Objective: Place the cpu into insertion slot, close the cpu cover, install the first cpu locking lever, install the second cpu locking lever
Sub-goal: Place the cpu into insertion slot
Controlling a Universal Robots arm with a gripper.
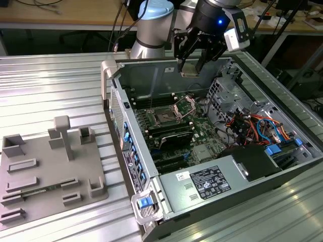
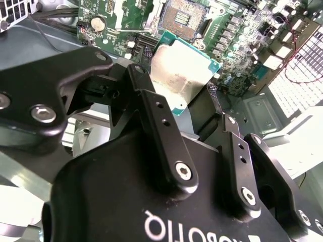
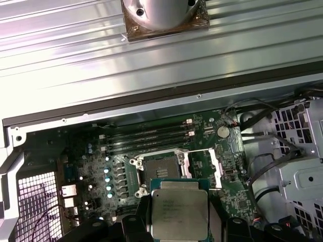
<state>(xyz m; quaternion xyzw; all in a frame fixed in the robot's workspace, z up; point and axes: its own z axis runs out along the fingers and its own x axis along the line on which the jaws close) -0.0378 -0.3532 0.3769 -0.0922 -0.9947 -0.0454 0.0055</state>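
A ribbed aluminium table (image 1: pixel 50 85) is carrying an open grey steel computer case (image 1: pixel 151 78), with a green motherboard (image 3: pixel 101 166) lying flat inside. The black gripper (image 1: pixel 192 64), white lettering on its body, is hanging above the board and clamping the cpu (image 3: pixel 179 214) by two opposite edges. The chip's square brushed-silver lid is bearing faint etched print. On the board, the dark-centred insertion slot (image 3: pixel 160 165) is sitting bare, the thin silvery cpu cover (image 3: pixel 204 165) standing open beside it.

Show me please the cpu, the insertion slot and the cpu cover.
cpu (image 3: pixel 179 214), first wrist view, middle of metal top.
insertion slot (image 3: pixel 160 165), first wrist view, dark centre.
cpu cover (image 3: pixel 216 170), first wrist view, side rail.
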